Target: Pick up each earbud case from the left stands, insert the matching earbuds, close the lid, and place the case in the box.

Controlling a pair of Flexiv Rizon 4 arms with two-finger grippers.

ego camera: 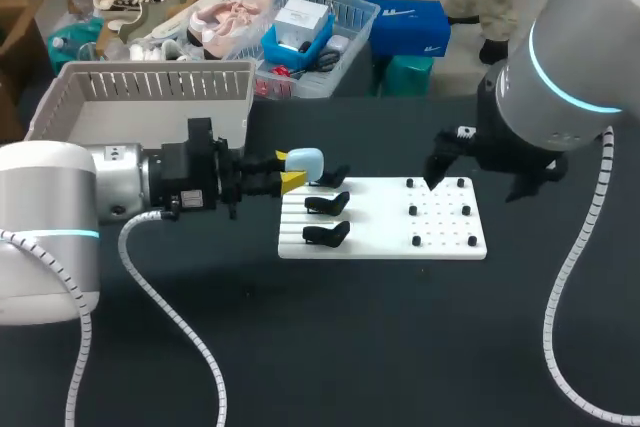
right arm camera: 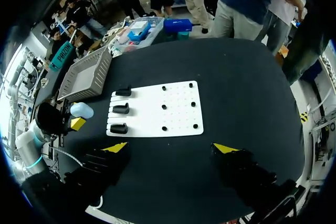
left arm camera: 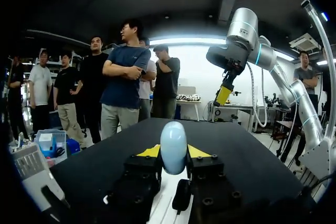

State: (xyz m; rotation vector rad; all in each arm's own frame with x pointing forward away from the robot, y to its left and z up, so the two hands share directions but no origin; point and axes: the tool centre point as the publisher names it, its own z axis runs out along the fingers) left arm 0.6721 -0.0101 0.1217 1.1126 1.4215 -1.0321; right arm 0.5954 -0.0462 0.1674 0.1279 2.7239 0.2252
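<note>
My left gripper (ego camera: 288, 173) is shut on a light blue earbud case (ego camera: 303, 160), holding it just beside the far stand of a white board (ego camera: 380, 222). In the left wrist view the rounded case (left arm camera: 173, 148) sits upright between the yellow fingertips (left arm camera: 149, 151). Three black stands (ego camera: 327, 205) line the board's left side. Small black pegs (ego camera: 413, 211) sit in pairs on its right side. My right gripper (right arm camera: 171, 148) hangs open and empty high above the board (right arm camera: 157, 109), with the case (right arm camera: 82, 110) off to one side of it.
A grey slatted basket (ego camera: 150, 97) stands at the back left of the black table, behind my left arm (ego camera: 60, 207). My right arm (ego camera: 560, 77) comes in over the back right, its cable looping down the right edge.
</note>
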